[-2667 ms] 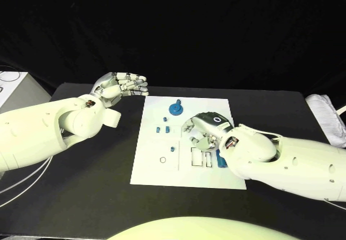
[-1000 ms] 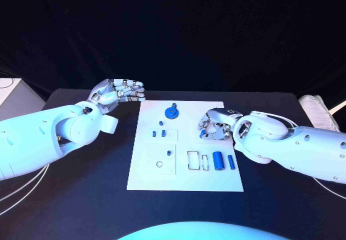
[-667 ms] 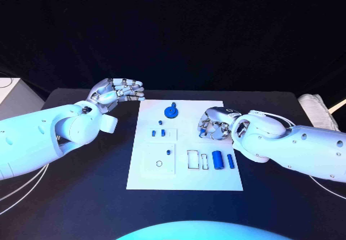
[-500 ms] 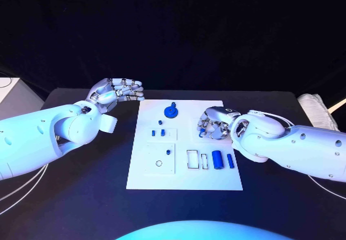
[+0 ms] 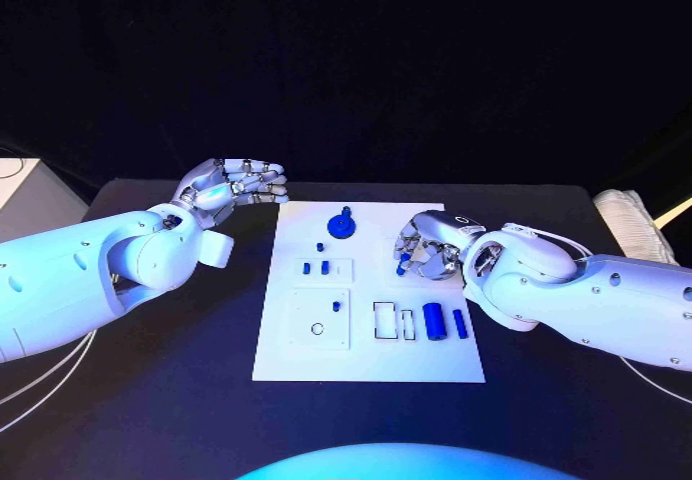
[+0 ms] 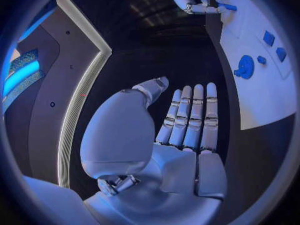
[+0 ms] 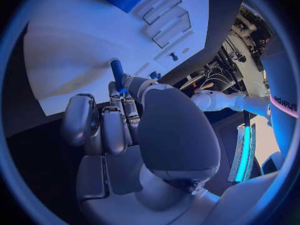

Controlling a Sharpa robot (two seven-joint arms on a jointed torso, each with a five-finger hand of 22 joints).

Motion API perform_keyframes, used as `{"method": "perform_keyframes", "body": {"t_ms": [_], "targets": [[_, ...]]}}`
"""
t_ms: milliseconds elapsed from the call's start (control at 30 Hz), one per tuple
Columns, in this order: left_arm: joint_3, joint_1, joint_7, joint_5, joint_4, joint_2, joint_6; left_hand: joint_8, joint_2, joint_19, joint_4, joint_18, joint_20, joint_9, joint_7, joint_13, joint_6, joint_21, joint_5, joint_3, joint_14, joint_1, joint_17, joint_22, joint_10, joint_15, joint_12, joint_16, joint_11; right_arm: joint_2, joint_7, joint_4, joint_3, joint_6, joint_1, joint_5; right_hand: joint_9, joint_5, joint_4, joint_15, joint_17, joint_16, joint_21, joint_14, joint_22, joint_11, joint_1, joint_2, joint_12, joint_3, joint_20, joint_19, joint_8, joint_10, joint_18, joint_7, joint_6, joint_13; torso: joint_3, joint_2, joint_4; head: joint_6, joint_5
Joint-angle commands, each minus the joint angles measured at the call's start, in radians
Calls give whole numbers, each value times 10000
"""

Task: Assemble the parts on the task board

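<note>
the head camera looks down from above and behind the arms onto the black table [image 5: 173, 380] and white task board [image 5: 369, 352]. each wrist camera sits close behind its own palm, left hand [image 6: 181, 130] and right hand [image 7: 131, 125], facing outward along the fingers. all three views share the board.

The task board [image 5: 371, 350] looks like a smooth matt white plate on the matt black table [image 5: 173, 380], the blue parts [image 5: 433, 320] on it like glossy plastic, and beside the board the right hand [image 5: 428, 248] and left hand [image 5: 231, 182] show shiny silver metal.
</note>
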Motion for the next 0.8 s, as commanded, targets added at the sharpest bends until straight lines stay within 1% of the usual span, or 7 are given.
{"method": "perform_keyframes", "body": {"t_ms": [33, 133, 200, 300, 433, 600, 800], "targets": [[8, 0, 46, 85, -1, 26, 173, -22, 24, 98, 33, 106, -2, -14, 8, 17, -86, -52, 14, -49, -33, -19, 9, -16, -103, 46, -12, -24, 0, -90, -45, 302, 46, -387, 106, 85, 49, 33, -209, -72, -11, 25, 41, 250, 777, -933, -98, 77, -88, 133, -17, 43, 65, 1013, -180, 25, -30, 326, -12, -9, 2, 79, 21], [8, -1, 19, 85, -39, 49, 193, -19, 29, 101, 44, 105, -1, -14, 7, 18, -87, -56, 13, -55, -35, -31, 10, -19, -105, 47, -7, -24, 0, -205, -161, 774, 134, -445, 263, 82, 56, 36, -230, -72, -30, 15, 42, 246, 780, -932, -117, 77, -97, 148, -17, 43, 70, 1014, -181, 26, -35, 331, 14, 23, -10, 93, 33], [8, -1, 7, 85, -56, 71, 211, -19, 29, 101, 44, 105, -1, -14, 7, 18, -87, -56, 13, -55, -35, -31, 10, -19, -105, 47, -7, -24, 0, -235, -184, 1027, 164, -474, 337, 83, 69, 37, -265, -71, -29, 15, 74, 246, 797, -932, -147, 72, -109, 169, -16, 50, 80, 1019, -186, 26, -39, 340, 13, 23, -7, 94, 28], [8, -1, 1, 84, -67, 96, 233, -19, 29, 102, 47, 105, -1, -15, 8, 18, -89, -58, 13, -58, -37, -34, 10, -20, -108, 48, -7, -24, 1, -212, -170, 1294, 185, -517, 388, 122, 88, 43, -318, -71, -25, 17, 86, 247, 809, -932, -192, 71, -125, 204, -16, 52, 95, 1030, -187, 26, -45, 354, -3, 13, 4, 88, 42], [8, -2, -5, 84, -77, 106, 242, -19, 29, 102, 47, 105, -1, -15, 8, 18, -89, -58, 13, -58, -37, -34, 10, -20, -108, 48, -7, -24, 1, -70, -79, 1526, 193, -646, 361, 82, 109, 70, -390, -72, -42, 8, 92, 243, 821, -931, -237, 72, -147, 255, -17, 52, 108, 1038, -188, 28, -61, 371, 21, 30, -12, 51, 150], [8, -7, -6, 84, -90, 130, 259, -19, 29, 102, 47, 105, -1, -15, 8, 18, -89, -58, 13, -58, -37, -34, 10, -20, -108, 48, -7, -24, 1, 358, 171, 1757, 177, -882, 92, -268, 131, 116, -466, -71, -31, 13, 93, 245, 831, -929, -285, 71, -170, 308, -17, 51, 121, 1048, -187, 30, -77, 391, 23, 24, -11, 2, 253], [8, -21, -9, 84, -103, 180, 284, -19, 29, 102, 47, 105, -1, -15, 8, 18, -89, -58, 13, -58, -37, -34, 10, -20, -108, 48, -7, -24, 1, 1038, 407, 1657, 111, -952, -318, -585, 144, 149, -513, -70, -62, -2, 70, 238, 828, -927, -315, 71, -185, 340, -17, 44, 129, 1053, -183, 31, -85, 403, 4, 12, 2, -78, 420]]}}
